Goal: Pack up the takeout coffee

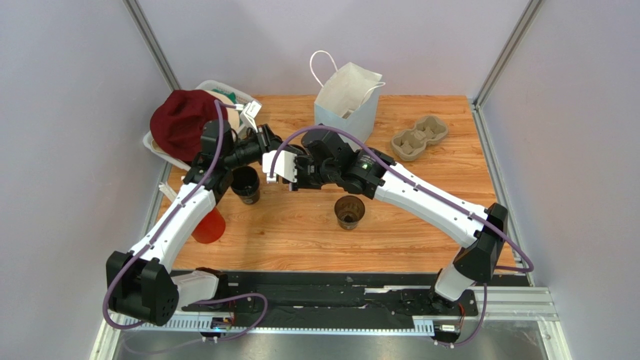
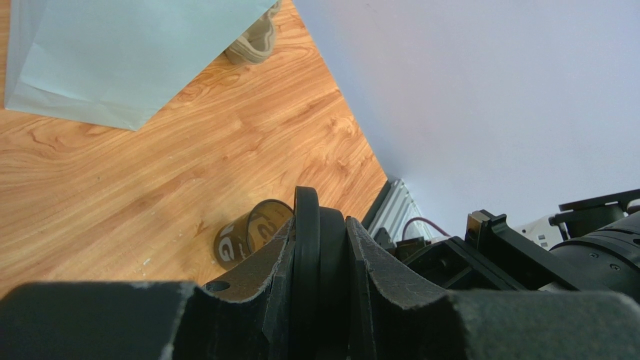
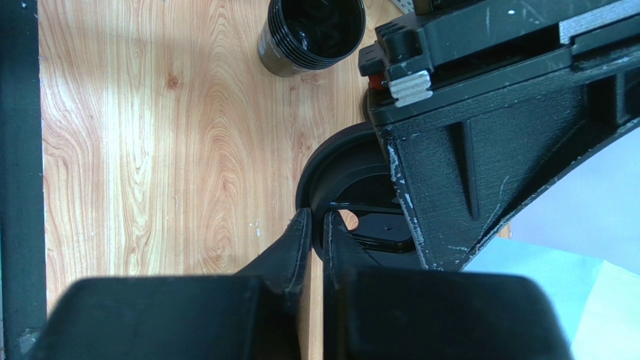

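The takeout coffee, a small dark cup with a brownish inside, stands upright and alone on the wooden table; it also shows in the left wrist view. The pale-blue paper bag stands open at the back. My left gripper is shut on a round black lid, held edge-on in the air. My right gripper meets it from the right, its fingertips pinched on the same lid's rim. Both grippers are left of the cup and apart from it.
A stack of black cups stands just below the left gripper. A red cup is partly hidden by the left arm. A grey pulp cup tray lies at the back right. A maroon cap covers a white bin at the back left.
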